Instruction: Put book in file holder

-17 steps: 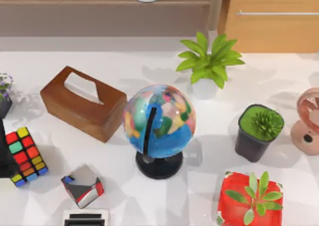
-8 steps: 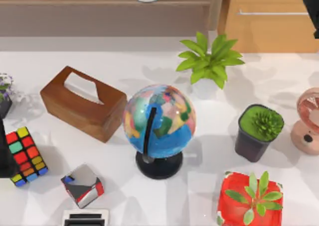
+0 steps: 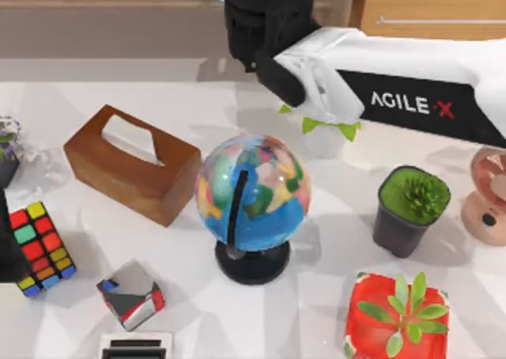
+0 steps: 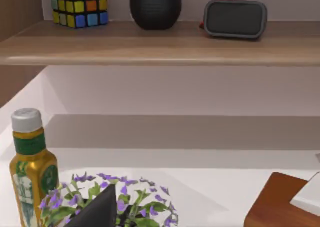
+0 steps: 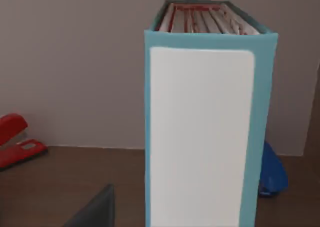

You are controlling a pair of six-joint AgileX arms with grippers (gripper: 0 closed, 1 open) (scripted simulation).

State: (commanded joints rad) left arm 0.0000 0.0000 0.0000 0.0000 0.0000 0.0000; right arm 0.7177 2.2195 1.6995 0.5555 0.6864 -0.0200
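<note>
The book (image 5: 202, 132) stands upright on a brown shelf in the right wrist view, close ahead of my right gripper. It has a white face, teal-blue edges and its pages at the top. Seen from above, my right gripper (image 3: 257, 15) reaches over the shelf at the back middle and hides the book. A white slotted box (image 3: 136, 345) at the table's front edge, left of middle, looks like the file holder. My left arm (image 3: 6, 252) is parked at the left edge.
On the table stand a brown tissue box (image 3: 130, 163), a globe (image 3: 251, 197), a leafy plant (image 3: 328, 126) partly under my right arm, two potted plants (image 3: 413, 205) and two puzzle cubes (image 3: 39, 247). A red stapler (image 5: 17, 139) lies on the shelf beside the book.
My right arm has swept in from the top right corner across the back. It now covers the shelf spot where the book showed and part of the leafy plant.
</note>
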